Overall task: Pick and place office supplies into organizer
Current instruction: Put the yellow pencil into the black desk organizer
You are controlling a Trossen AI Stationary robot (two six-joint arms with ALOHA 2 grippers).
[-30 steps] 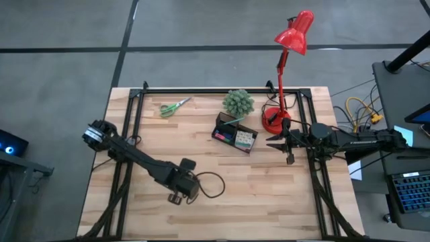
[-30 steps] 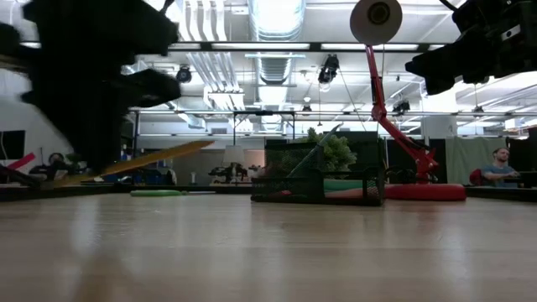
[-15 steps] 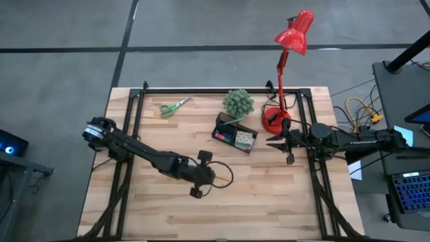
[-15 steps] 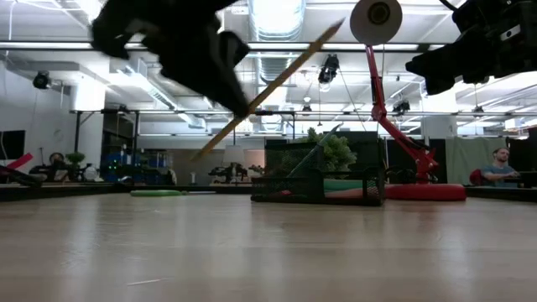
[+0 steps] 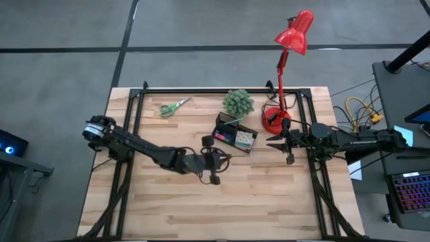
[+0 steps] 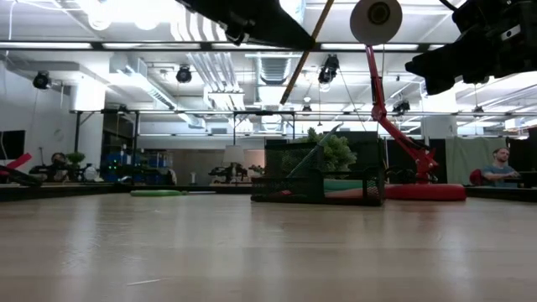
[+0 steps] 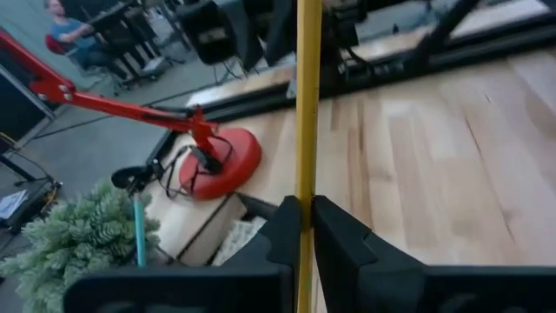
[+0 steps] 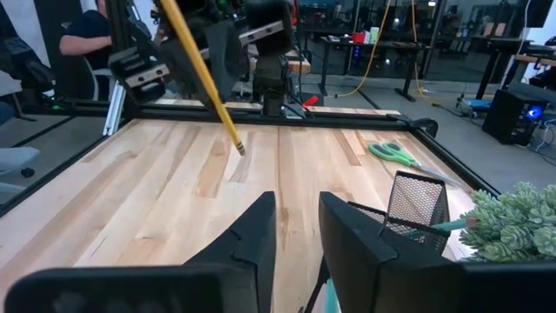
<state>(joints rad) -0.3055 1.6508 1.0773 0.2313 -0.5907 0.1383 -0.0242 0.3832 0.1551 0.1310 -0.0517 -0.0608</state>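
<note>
Left claw (image 5: pixel 213 163) grips the yellow pencil (image 7: pixel 306 113) near the organizer (image 5: pixel 235 135), plant (image 5: pixel 238 103) and lamp (image 5: pixel 275 121) beyond.

The pencil (image 7: pixel 307 104) is yellow, the scissors (image 5: pixel 174 106) green-handled, the pen (image 7: pixel 138 228) teal. The organizer (image 5: pixel 235 133) is black mesh holding a white dotted cube (image 5: pixel 244 139). The lamp (image 5: pixel 287 60) is red, the plant (image 5: pixel 238 102) green, the tabletop (image 5: pixel 269 195) pale striped wood.

Red desk lamp (image 5: pixel 283 74) stands at the far right of the wooden surface (image 5: pixel 269 195), round base down, head raised. Spiky green potted plant (image 5: pixel 238 102) sits just beside the lamp base. A seated person (image 6: pixel 501 164) shows beyond the lamp.
</note>
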